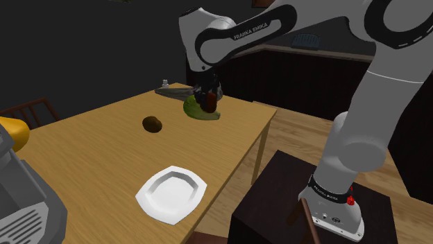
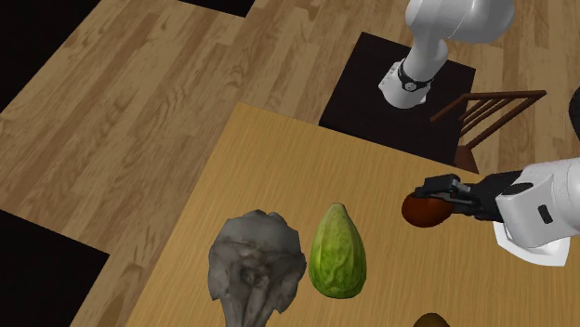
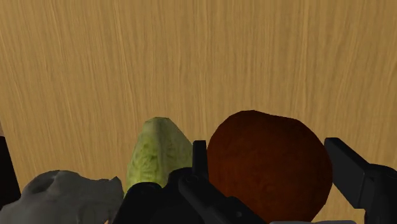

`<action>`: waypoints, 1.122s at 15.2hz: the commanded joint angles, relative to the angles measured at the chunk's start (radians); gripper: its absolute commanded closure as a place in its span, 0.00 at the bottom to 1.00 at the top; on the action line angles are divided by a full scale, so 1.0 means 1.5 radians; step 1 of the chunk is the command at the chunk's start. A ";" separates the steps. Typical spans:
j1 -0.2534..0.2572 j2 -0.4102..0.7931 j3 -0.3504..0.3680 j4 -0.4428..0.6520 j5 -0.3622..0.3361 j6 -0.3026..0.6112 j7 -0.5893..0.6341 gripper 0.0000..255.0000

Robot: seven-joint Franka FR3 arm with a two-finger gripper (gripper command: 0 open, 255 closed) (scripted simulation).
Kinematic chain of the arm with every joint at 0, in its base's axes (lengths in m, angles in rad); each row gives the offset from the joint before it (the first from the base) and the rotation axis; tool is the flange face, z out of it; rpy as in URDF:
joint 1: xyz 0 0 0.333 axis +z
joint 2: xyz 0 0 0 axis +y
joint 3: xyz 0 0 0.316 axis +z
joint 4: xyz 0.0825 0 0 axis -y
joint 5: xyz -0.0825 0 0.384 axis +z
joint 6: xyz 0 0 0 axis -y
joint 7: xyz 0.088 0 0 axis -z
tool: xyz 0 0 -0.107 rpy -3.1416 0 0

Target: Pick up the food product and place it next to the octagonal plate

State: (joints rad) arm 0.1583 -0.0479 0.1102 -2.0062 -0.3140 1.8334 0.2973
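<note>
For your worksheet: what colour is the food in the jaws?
The food is reddish brown, best in the wrist view.

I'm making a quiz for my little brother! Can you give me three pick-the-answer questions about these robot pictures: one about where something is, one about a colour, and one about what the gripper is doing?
1. Where is the white octagonal plate?
A on a shelf. B on the wooden table. C in a sink.
2. What colour is the round food between the fingers?
A blue. B white. C reddish brown.
3. What is the gripper doing?
A clasping the round food. B hanging open and empty. C gripping the plate.

Answers: 1 B, the shoulder view shows it lying on the tabletop. 2 C, the wrist view shows that colour. 3 A, a black finger sits against each side of it.
</note>
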 commanded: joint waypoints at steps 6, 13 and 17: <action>0.056 0.045 0.059 0.066 0.014 -0.053 0.102 1.00; 0.091 0.093 0.089 0.102 0.014 -0.061 0.168 1.00; 0.090 0.102 0.089 0.077 0.010 -0.029 0.177 1.00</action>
State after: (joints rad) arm 0.2931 0.1009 0.2433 -1.8813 -0.2977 1.7768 0.5583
